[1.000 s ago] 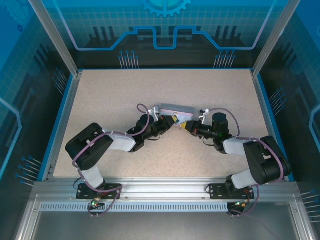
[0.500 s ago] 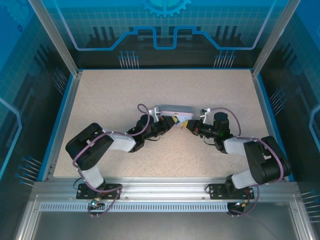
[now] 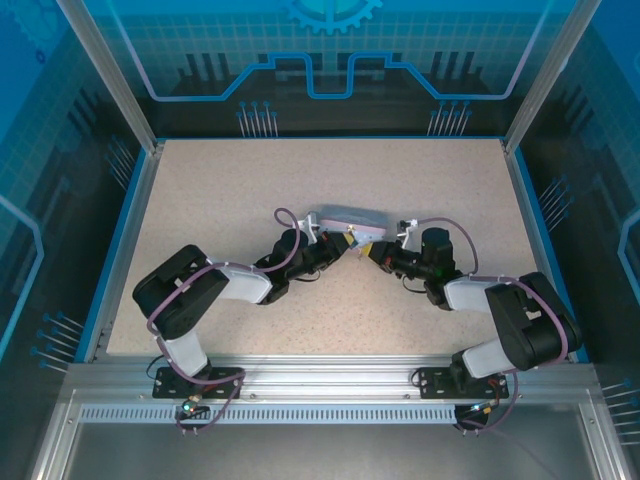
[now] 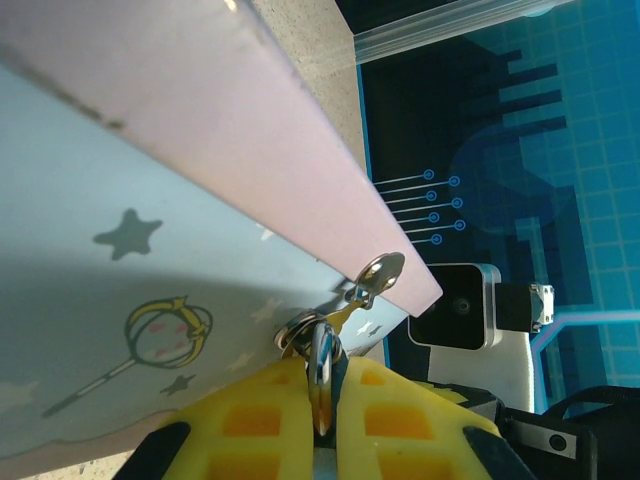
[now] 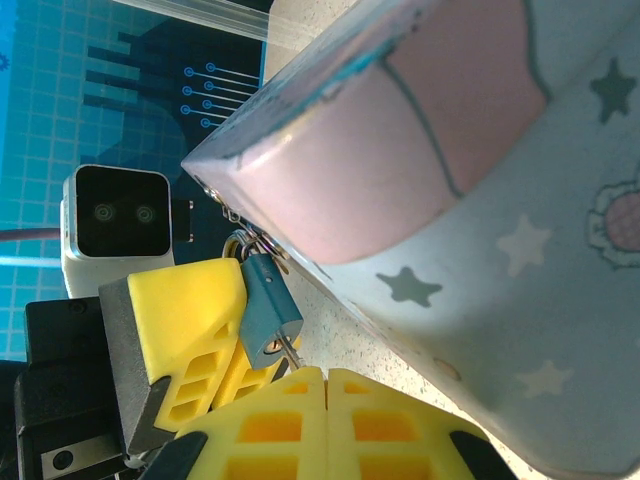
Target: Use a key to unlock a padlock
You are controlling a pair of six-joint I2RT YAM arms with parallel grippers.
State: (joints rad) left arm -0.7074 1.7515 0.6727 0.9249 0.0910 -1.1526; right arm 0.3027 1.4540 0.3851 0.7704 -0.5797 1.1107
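Top view: the tin (image 3: pixel 345 217) sits at centre frame. Right wrist view, lower left: left gripper (image 5: pixel 222 345) pinches padlock (image 5: pixel 268 305); right gripper (image 5: pixel 327 385) pinches key (image 5: pixel 287 347).

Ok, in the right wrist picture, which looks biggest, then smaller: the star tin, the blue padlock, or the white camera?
1. The star tin, by far the biggest.
2. The white camera.
3. The blue padlock, the smallest.
The camera sits farther back than the padlock, so their real sizes may not match how they look here.
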